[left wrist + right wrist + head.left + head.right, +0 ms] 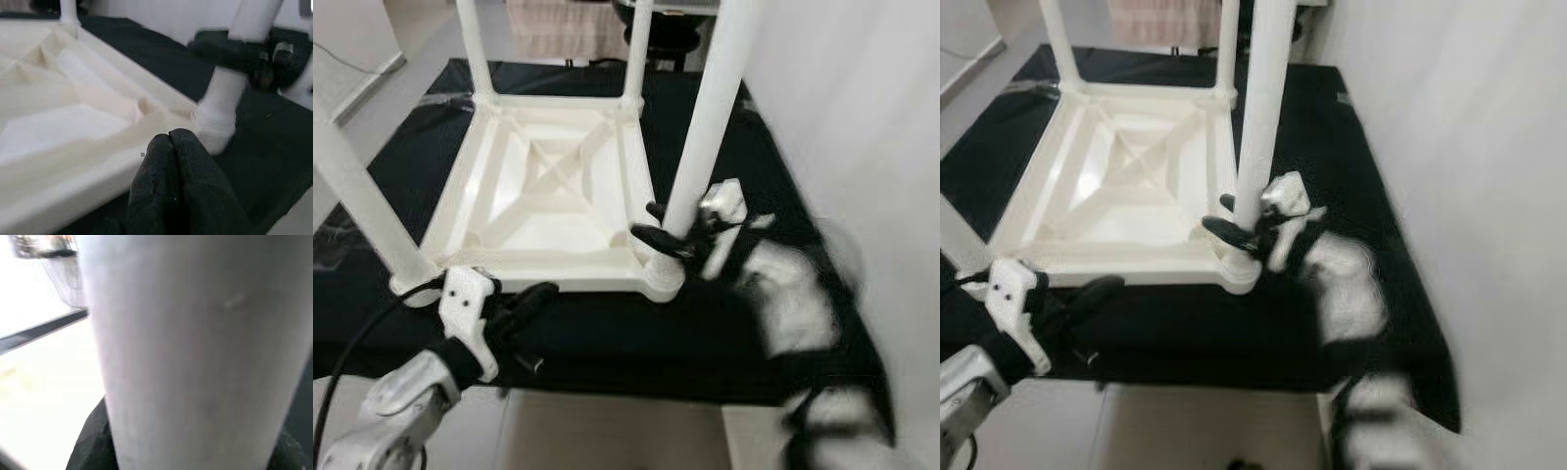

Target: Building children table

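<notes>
A white plastic children's table (548, 259) lies upside down on a black mat (607, 338), its legs pointing up. My right gripper (661, 235) is shut around the near right leg (705, 127), just above where the leg meets the corner socket (663, 279). That same leg (195, 352) stands very close in the right wrist view. My left gripper (533, 299) hovers at the table's near edge, its fingers (171, 147) pressed together with nothing between them. The left wrist view looks along the rim toward the held leg (227, 93). My right arm is blurred.
Three more legs stand up: near left (357, 196), far left (475, 49), far right (639, 49). A white wall (862, 98) runs close along the right. A black cable (352, 362) hangs by my left arm. Pale floor (607, 436) lies below the mat's near edge.
</notes>
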Motion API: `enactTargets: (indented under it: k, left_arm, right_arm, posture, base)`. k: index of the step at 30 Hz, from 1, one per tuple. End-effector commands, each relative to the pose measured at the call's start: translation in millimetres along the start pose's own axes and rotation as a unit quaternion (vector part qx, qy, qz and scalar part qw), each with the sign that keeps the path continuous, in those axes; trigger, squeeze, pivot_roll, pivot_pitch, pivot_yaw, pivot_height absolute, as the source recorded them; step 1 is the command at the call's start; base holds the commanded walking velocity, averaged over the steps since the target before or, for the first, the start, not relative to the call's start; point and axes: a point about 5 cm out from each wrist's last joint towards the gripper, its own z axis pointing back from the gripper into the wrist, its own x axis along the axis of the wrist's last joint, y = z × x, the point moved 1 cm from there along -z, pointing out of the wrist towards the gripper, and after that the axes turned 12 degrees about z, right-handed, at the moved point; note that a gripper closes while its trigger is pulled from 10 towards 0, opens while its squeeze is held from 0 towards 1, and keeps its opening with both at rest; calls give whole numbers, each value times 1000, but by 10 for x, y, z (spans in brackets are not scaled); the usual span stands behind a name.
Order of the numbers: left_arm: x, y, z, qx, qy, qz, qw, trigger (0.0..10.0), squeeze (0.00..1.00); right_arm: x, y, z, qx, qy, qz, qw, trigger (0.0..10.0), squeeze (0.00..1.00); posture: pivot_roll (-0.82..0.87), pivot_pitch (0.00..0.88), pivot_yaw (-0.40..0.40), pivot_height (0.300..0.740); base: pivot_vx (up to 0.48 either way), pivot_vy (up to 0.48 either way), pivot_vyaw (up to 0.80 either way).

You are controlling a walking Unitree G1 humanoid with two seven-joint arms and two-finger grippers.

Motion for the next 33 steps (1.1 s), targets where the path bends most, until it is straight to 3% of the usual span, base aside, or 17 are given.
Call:
enactTargets:
  k: [1, 2, 4, 9, 11, 14, 15, 16, 18, 23, 24, 25, 26, 27, 28, 30, 33]
  left_arm:
    - [-51, 50, 20, 4, 13, 7, 1000, 10000, 0]
    - [-55, 60, 3, 3, 14, 6, 1000, 10000, 0]
    - [-61, 64, -16, 3, 15, 5, 1000, 10000, 0]
    - [-65, 64, -31, 8, 13, 1, 1000, 10000, 0]
    - [-67, 63, -28, 12, 11, -1, 1000, 10000, 0]
    - [-67, 62, -28, 12, 11, -1, 1000, 10000, 0]
    - [-68, 60, -29, 11, 12, -1, 1000, 10000, 0]
    - [-68, 60, -29, 11, 12, -1, 1000, 10000, 0]
    - [-70, 49, -35, 8, 12, 0, 1000, 10000, 0]
    - [-72, 47, -37, 8, 12, 0, 1000, 10000, 0]
    - [-73, 44, -38, 8, 12, 0, 1000, 10000, 0]
    - [-73, 44, -38, 8, 12, 0, 1000, 10000, 0]
    - [-73, 41, -36, 7, 11, 0, 1000, 10000, 0]
    - [-73, 41, -36, 7, 11, 0, 1000, 10000, 0]
    - [-75, 37, -33, 7, 11, 1, 1000, 10000, 0]
    - [-77, 34, -29, 7, 12, 1, 1000, 10000, 0]
    - [-80, 30, -26, 7, 12, 1, 1000, 10000, 0]
  right_arm:
    - [-390, 140, 105, -15, 116, -4, 993, 0, 0]
    - [-380, 297, 47, 23, 108, 9, 994, 0, 0]
    - [-367, 388, -69, 51, 97, 12, 994, 0, 0]
    - [-356, 433, -217, 65, 92, 1, 994, 0, 0]
    - [-306, 453, -290, 90, 79, -20, 993, 10000, 0]
    - [-245, 448, -288, 100, 70, -26, 992, 10000, 47]
    - [-156, 420, -298, 125, 47, -41, 990, 10000, 1000]
    - [-156, 420, -298, 125, 47, -41, 990, 10000, 1000]
    - [209, 295, -251, 222, -38, -41, 973, 10000, 1000]
    - [328, 190, -213, 273, -72, -20, 959, 10000, 1000]
    - [357, 123, -175, 313, -83, 5, 946, 10000, 749]
    - [357, 123, -175, 313, -83, 5, 946, 10000, 749]
    - [362, 44, -145, 362, -85, 26, 928, 10000, 0]
    - [362, 44, -145, 362, -85, 26, 928, 10000, 0]
    - [346, -31, -123, 408, -79, 42, 909, 10000, 0]
    - [293, -88, -137, 432, -60, 52, 899, 10000, 0]
    - [239, -138, -209, 432, -41, 56, 899, 10000, 0]
  posture:
    - [37, 167, -61, 740]
    - [44, 159, -62, 740]
    - [66, 157, -79, 740]
    - [81, 157, -90, 740]
    - [85, 157, -94, 740]
    - [81, 158, -94, 740]
    - [78, 158, -93, 740]
    - [78, 158, -93, 740]
    - [79, 160, -94, 740]
    - [83, 160, -98, 740]
    - [88, 161, -102, 740]
    - [88, 161, -102, 740]
    - [89, 164, -104, 740]
    - [89, 164, -104, 740]
    - [92, 165, -105, 740]
    - [97, 163, -106, 740]
    - [102, 166, -106, 740]
  base:
    - [0, 0, 0]
    - [0, 0, 0]
    - [0, 0, 0]
    - [0, 0, 0]
    - [0, 0, 0]
    - [0, 0, 0]
    - [0, 0, 0]
    - [0, 0, 0]
    - [0, 0, 0]
    - [0, 0, 0]
    - [0, 0, 0]
    - [0, 0, 0]
    - [0, 0, 0]
    - [0, 0, 0]
    - [0, 0, 0]
    - [0, 0, 0]
    - [0, 0, 0]
